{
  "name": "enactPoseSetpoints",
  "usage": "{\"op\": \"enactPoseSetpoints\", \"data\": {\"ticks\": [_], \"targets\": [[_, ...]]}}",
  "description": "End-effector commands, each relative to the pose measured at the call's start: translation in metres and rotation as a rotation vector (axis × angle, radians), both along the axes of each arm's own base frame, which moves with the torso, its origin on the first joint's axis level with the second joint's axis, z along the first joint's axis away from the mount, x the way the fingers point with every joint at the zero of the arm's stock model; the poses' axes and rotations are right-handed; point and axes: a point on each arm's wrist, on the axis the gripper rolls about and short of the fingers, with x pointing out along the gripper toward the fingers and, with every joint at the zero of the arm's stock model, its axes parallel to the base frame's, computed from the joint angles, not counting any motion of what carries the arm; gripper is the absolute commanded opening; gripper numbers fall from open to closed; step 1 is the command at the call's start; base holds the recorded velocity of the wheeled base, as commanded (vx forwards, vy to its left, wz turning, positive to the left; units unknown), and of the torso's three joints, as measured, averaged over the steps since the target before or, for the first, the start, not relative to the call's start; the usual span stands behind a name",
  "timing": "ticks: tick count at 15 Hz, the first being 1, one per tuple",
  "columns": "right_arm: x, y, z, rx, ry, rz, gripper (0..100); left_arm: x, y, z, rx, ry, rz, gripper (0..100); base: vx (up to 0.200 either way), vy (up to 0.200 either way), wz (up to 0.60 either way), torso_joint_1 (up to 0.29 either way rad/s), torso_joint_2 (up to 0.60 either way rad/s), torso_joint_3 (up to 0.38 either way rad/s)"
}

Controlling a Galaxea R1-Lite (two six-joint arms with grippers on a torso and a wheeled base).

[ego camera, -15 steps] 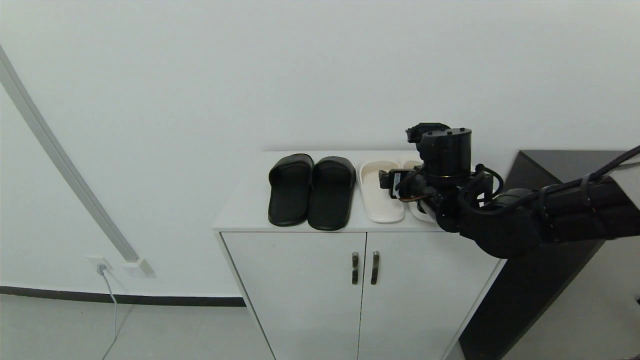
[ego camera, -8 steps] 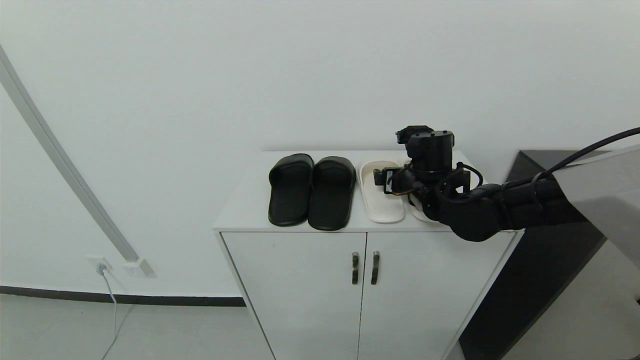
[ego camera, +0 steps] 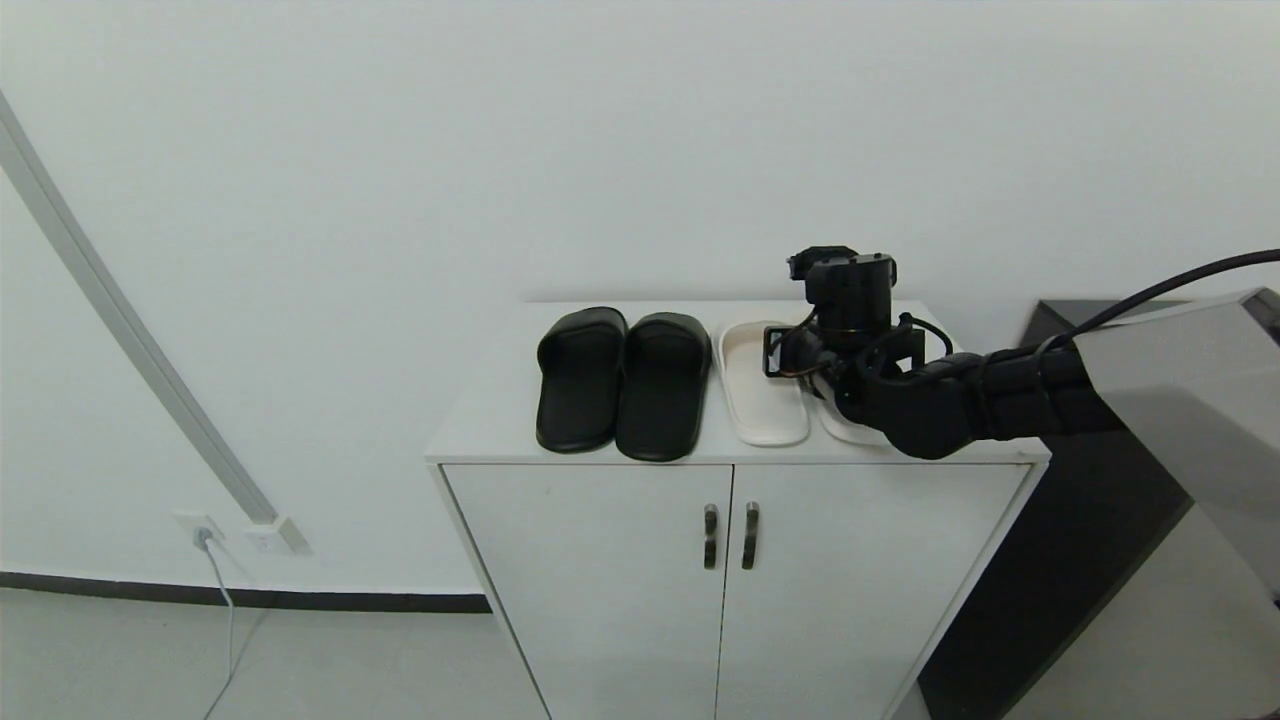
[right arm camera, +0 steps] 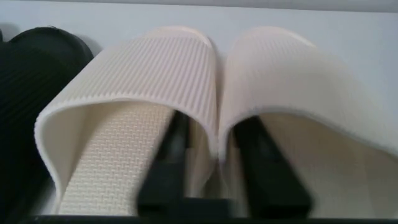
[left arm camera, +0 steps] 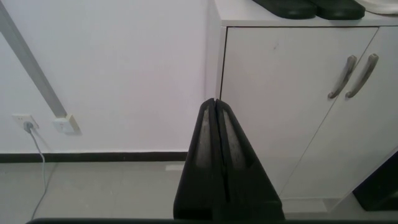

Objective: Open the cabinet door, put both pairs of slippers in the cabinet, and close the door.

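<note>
A pair of black slippers (ego camera: 620,385) and a pair of white slippers (ego camera: 762,385) lie side by side on top of the white cabinet (ego camera: 490,410). Both cabinet doors are closed, with their handles (ego camera: 729,536) meeting at the middle. My right gripper (right arm camera: 214,121) is closing on the white pair (right arm camera: 130,81). One finger (right arm camera: 171,149) sits under the strap of one slipper, the other finger (right arm camera: 261,155) under the strap of its mate, with the two inner strap edges between them. My left gripper (left arm camera: 216,106) is shut and empty, low in front of the cabinet's left side (left arm camera: 280,93).
A dark unit (ego camera: 1060,540) stands right of the cabinet. A wall socket with a cable (ego camera: 205,540) and a slanted wall rail (ego camera: 120,320) are to the left. Open floor (ego camera: 300,660) lies in front.
My right arm has moved forward and left over the cabinet top, bringing its gripper deeper into the white slippers. The slippers and doors have stayed put.
</note>
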Motion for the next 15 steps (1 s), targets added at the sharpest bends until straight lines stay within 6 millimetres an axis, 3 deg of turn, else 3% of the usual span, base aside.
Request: {"op": "enactPoseSetpoints", "data": {"ticks": [1,6,9,11,15], "targets": [[0.0,0.0,0.001,0.003,-0.003,0.0,0,0.0,0.0,0.0,0.0,0.001,0.001,0,0.0,0.0,0.0,0.0,0.0,0.0],[-0.007,-0.004,0.015,0.017,-0.027,0.0,0,0.0,0.0,0.0,0.0,0.001,0.001,0,0.0,0.0,0.0,0.0,0.0,0.0],[-0.029,-0.015,0.042,0.036,-0.059,0.005,0,0.0,0.0,0.0,0.0,0.001,0.001,0,0.0,0.0,0.0,0.0,0.0,0.0],[-0.053,-0.021,0.051,0.021,-0.055,0.025,0,0.0,0.0,0.0,0.0,0.001,0.001,0,0.0,0.0,0.0,0.0,0.0,0.0],[-0.126,-0.035,0.059,0.025,-0.023,0.225,0,0.0,0.0,0.0,-0.002,0.001,-0.001,0,0.0,0.0,0.0,0.0,0.0,0.0]]}}
